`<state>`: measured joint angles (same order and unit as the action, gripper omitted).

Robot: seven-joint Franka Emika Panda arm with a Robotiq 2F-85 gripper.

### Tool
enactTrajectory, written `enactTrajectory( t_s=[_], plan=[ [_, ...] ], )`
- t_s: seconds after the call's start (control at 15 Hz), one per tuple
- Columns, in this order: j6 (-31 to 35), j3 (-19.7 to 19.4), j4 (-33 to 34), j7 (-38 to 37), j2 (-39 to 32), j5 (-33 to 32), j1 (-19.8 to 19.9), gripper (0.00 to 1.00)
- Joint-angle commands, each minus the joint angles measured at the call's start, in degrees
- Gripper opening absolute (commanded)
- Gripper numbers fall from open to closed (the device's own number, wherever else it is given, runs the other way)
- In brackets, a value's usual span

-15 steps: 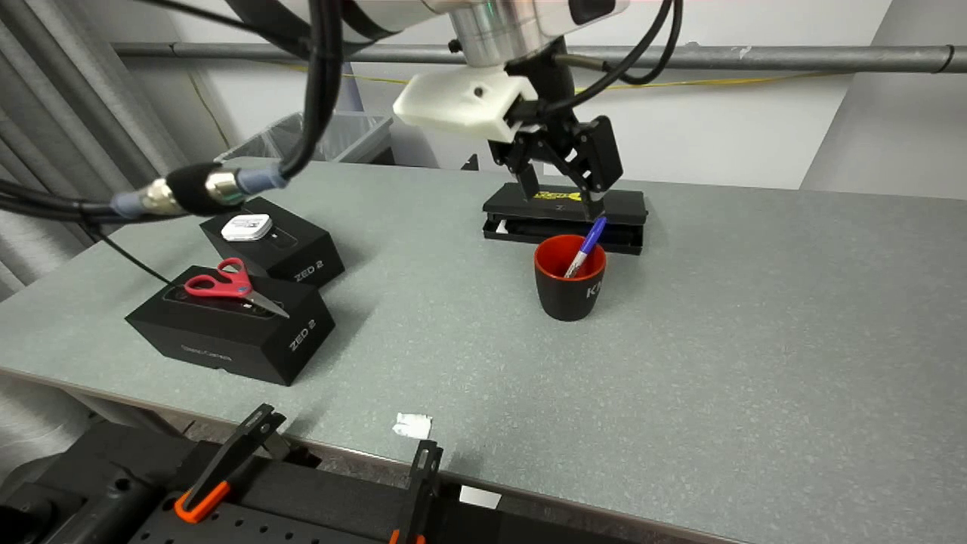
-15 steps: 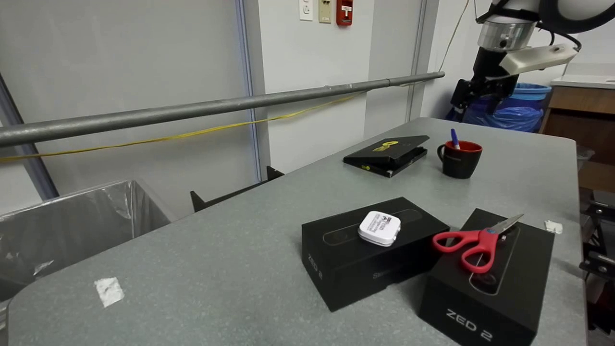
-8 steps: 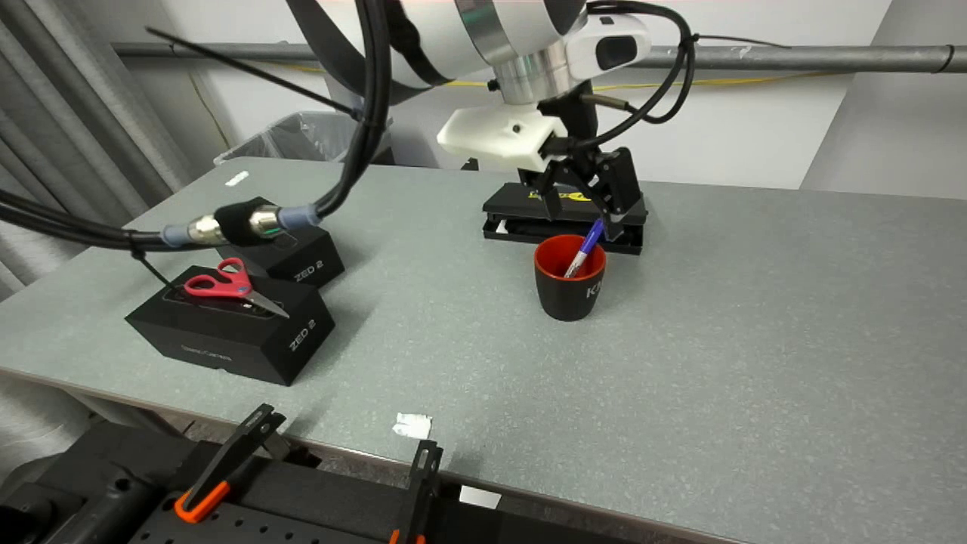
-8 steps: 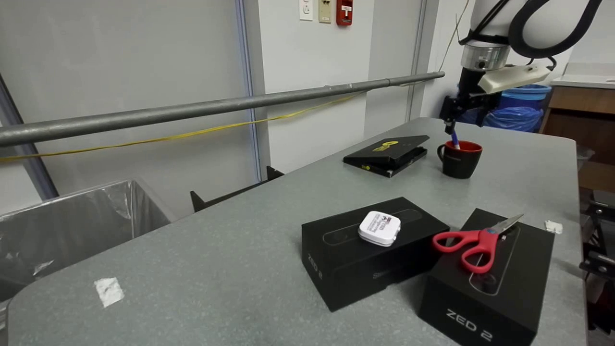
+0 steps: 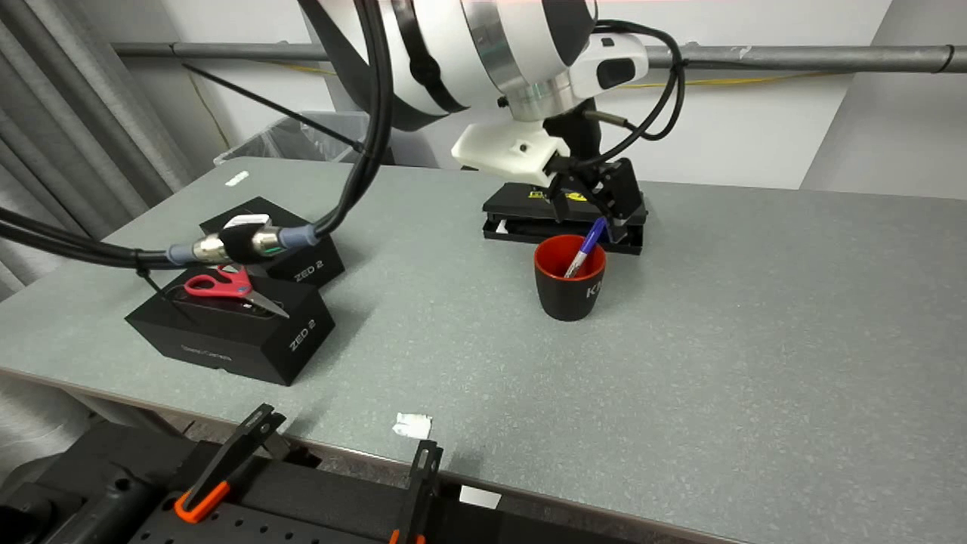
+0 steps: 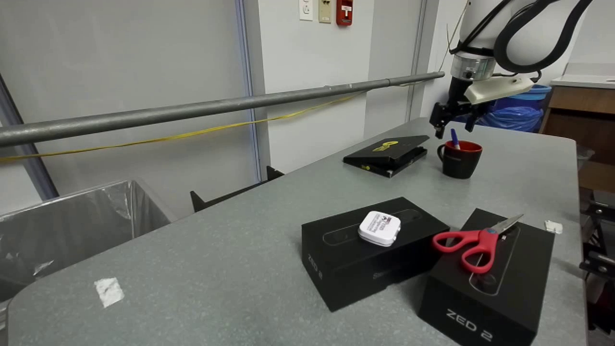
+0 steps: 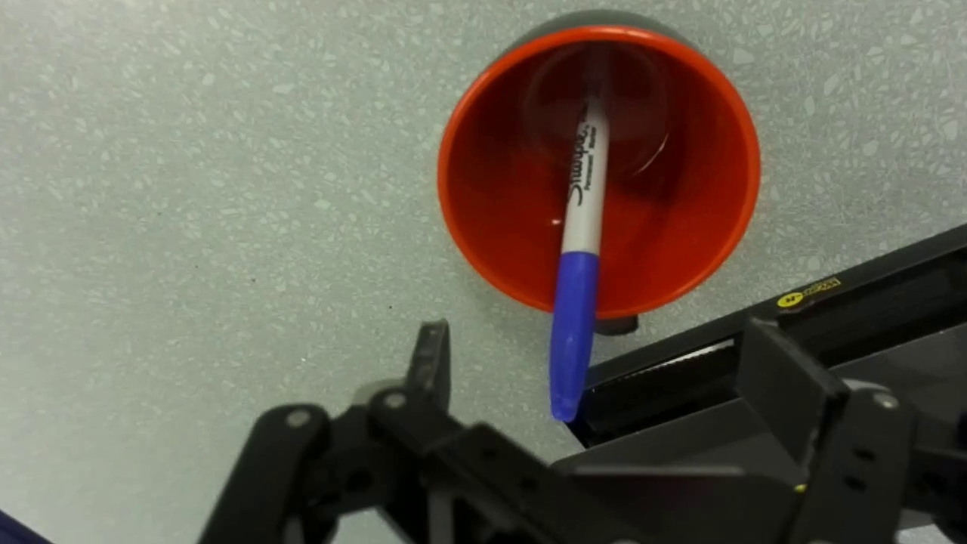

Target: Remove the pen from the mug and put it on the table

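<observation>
The mug (image 5: 565, 298) stands upright on the grey table (image 5: 740, 378); it is black outside and red inside. It also shows in both exterior views (image 6: 459, 166) and the wrist view (image 7: 506, 174). The pen (image 7: 578, 302), with a blue cap and white barrel, leans in it, cap sticking out over the rim. The cap also shows in both exterior views (image 5: 593, 236) (image 6: 454, 137). My gripper (image 7: 597, 329) is open and empty. In the wrist view its fingers (image 7: 432, 363) stand wide apart on both sides of the cap. In both exterior views the gripper (image 5: 588, 221) (image 6: 454, 130) is just above the mug.
A flat black box (image 5: 521, 200), partly open, lies behind the mug, under one finger in the wrist view (image 7: 869, 317). Two black ZED 2 boxes (image 6: 355, 274) (image 6: 480, 307) bear a white case (image 6: 379, 228) and red-handled scissors (image 6: 485, 242). A pipe (image 6: 216, 105) runs along the wall.
My gripper has come down and towards the mug, moving right in one exterior view and left in another. It stays open. The pen and mug have not moved.
</observation>
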<state>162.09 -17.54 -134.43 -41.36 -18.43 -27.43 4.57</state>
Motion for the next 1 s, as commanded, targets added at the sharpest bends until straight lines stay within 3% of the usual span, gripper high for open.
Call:
enactTrajectory(
  t_s=[0.0,0.6,0.93],
  plan=[
    [3.2,-3.6,1.8,-1.4,-2.9,1.7,-3.5,0.74],
    [6.1,-5.2,-1.4,3.7,1.4,9.0,-3.0,0.03],
    [9.0,-7.4,-6.8,6.1,12.1,9.3,-3.0,0.02]
  ],
)
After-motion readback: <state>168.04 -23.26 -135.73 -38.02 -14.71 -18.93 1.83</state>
